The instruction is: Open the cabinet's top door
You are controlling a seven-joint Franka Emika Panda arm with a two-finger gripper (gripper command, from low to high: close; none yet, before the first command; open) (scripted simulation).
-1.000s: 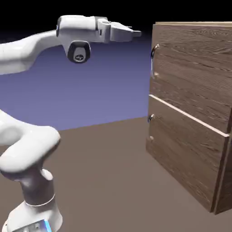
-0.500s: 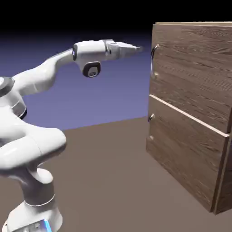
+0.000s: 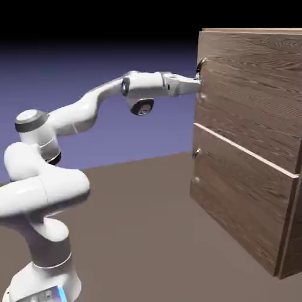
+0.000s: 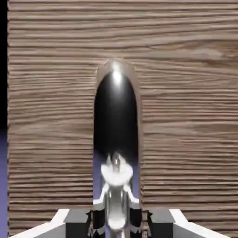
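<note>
The top door [image 3: 253, 88] sits shut in the cabinet [image 3: 248, 194], up at the arm's reach. Its silver handle [image 4: 116, 139], likely stiff and slick, is the place to grip. The gripper [image 3: 196, 84] straddles it; 2 fingers spread narrowly, not clamped.
</note>
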